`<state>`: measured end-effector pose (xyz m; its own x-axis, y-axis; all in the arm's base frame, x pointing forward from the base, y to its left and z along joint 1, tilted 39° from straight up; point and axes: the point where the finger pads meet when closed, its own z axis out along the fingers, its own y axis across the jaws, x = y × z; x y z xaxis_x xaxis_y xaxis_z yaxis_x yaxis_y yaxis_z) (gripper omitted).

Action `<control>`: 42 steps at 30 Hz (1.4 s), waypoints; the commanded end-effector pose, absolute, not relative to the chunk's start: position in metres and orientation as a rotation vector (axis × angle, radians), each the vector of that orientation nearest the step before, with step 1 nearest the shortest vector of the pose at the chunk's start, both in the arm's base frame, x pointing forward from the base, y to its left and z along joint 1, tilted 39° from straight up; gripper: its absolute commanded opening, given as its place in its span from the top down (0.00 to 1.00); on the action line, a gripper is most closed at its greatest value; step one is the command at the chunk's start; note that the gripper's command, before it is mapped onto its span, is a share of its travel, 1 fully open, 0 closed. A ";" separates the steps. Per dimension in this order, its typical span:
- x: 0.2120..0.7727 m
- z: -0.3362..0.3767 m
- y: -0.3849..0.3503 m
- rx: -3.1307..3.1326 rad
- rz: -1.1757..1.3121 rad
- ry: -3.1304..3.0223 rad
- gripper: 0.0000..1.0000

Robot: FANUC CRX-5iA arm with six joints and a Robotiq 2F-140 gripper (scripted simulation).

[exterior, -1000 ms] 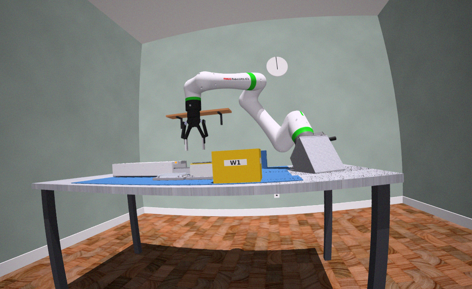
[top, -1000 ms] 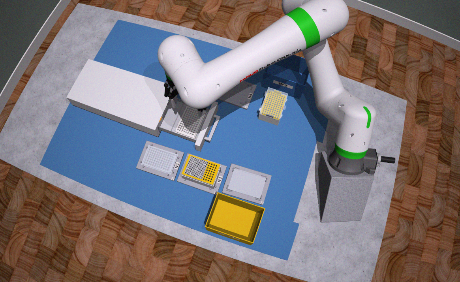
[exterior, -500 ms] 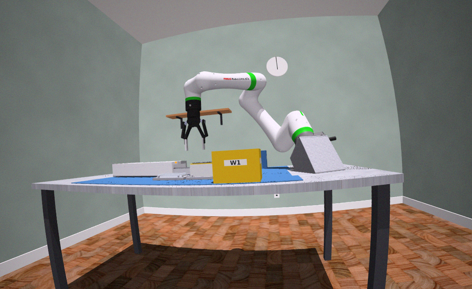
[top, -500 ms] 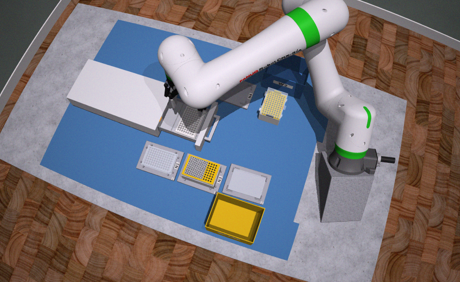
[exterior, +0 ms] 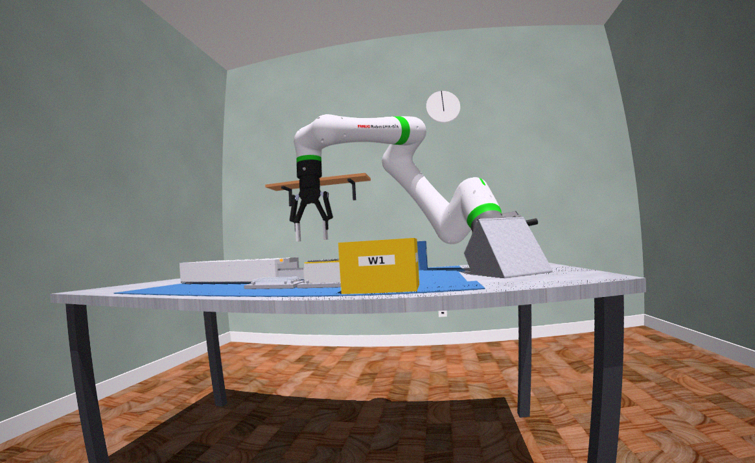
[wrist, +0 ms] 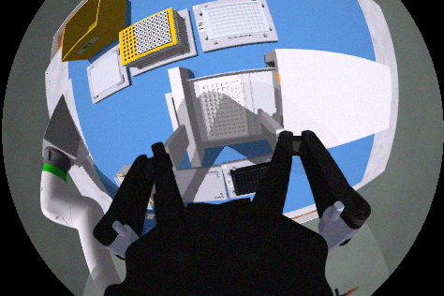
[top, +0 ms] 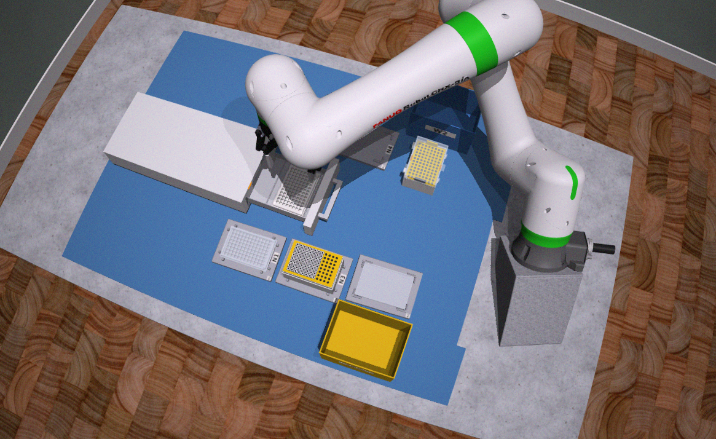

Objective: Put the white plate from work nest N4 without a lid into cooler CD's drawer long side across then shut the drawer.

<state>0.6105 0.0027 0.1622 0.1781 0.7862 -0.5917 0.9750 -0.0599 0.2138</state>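
Note:
The white cooler CD (top: 180, 144) has its drawer (top: 279, 185) pulled out toward the arm's base, with the bar handle (top: 332, 198) at the front. The white well plate (top: 295, 188) lies flat on the drawer floor, without a lid, in the place nearer the handle. It also shows in the wrist view (wrist: 221, 110). The amber lamp (top: 249, 185) is lit. My gripper (exterior: 310, 229) hangs well above the drawer, open and empty. Its fingers stand apart with nothing between them. Nest N4 (top: 377, 149) is partly hidden under the arm.
The tip box (top: 424, 163) and the blue bin W2 (top: 442, 122) stand behind the drawer. In front are a clear plate on N1 (top: 248, 248), a yellow rack on N3 (top: 314, 263), a white covered plate (top: 385, 283) and the yellow bin W1 (top: 365, 337). A wall shelf (exterior: 317, 181) hangs behind the gripper.

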 end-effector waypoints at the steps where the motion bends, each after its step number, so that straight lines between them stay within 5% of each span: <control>1: 0.611 0.162 0.003 1.892 -0.430 1.653 0.34; 32: 0.523 0.125 -0.006 1.892 -0.430 1.653 0.45; 33: 0.520 0.123 -0.006 1.892 -0.430 1.653 1.00; 42: 0.494 0.112 -0.009 1.892 -0.430 1.653 1.00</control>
<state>0.5059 -0.0080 0.1166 0.1777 0.7861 -0.5920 0.9753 -0.0604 0.2126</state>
